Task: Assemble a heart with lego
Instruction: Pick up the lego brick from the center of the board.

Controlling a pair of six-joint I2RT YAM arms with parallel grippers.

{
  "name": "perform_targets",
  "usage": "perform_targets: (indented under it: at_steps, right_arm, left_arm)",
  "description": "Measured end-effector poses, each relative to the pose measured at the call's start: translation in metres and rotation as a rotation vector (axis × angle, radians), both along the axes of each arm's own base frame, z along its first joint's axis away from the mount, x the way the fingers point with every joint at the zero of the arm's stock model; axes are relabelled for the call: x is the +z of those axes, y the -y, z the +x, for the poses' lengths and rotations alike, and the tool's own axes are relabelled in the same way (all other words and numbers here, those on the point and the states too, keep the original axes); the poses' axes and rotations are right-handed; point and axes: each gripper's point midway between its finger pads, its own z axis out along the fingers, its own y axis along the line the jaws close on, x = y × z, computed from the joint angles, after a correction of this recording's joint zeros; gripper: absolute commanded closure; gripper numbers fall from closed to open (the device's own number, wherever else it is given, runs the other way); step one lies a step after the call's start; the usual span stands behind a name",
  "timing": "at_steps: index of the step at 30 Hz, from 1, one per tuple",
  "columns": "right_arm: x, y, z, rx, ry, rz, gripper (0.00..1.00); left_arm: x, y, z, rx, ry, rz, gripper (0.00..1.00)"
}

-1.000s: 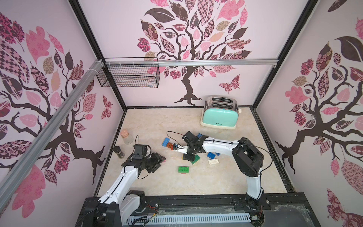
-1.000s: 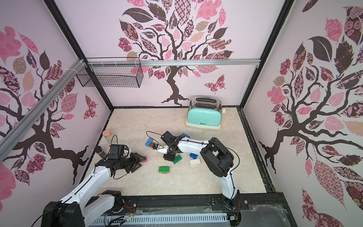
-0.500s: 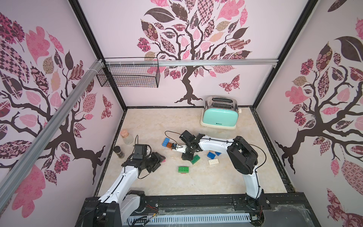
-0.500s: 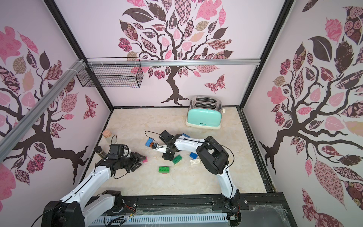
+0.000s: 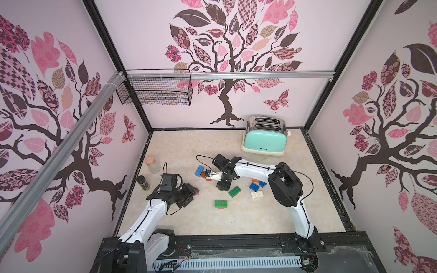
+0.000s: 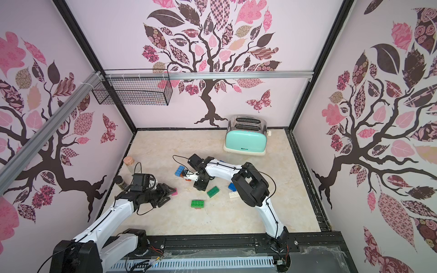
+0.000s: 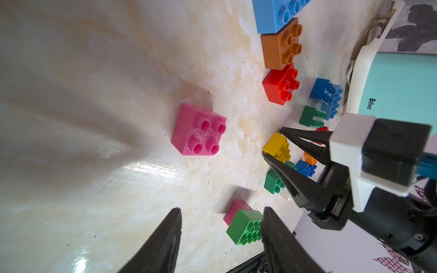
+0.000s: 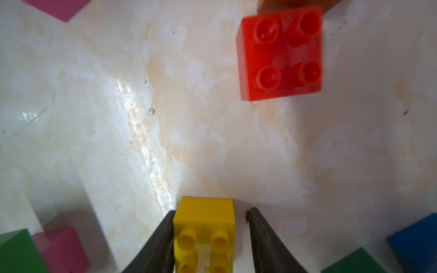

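The right jaws stand partly open around the yellow brick on the tabletop, one touching it, the other just clear. The left jaws gape empty, a pink brick ahead of them.

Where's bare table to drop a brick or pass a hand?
Free: the front strip between the eight-stud green brick and the base rail; the back area from the jar to the toaster. Crowded: mid-table bricks, light-blue brick to white brick.
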Motion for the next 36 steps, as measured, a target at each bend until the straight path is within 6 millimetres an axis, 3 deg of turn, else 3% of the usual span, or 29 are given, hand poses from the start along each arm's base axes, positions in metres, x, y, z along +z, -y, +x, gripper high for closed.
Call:
perform_targets:
  at_steps: [8, 36]
  right_arm:
    - [0.004, -0.009, 0.000, -0.014, -0.014, -0.018, 0.51]
    - [0.004, 0.002, 0.001, -0.064, -0.011, -0.092, 0.54]
  left_arm:
    - [-0.001, -0.001, -0.001, 0.002, -0.003, 0.007, 0.43]
    - [-0.002, -0.003, 0.000, 0.009, -0.003, 0.021, 0.43]
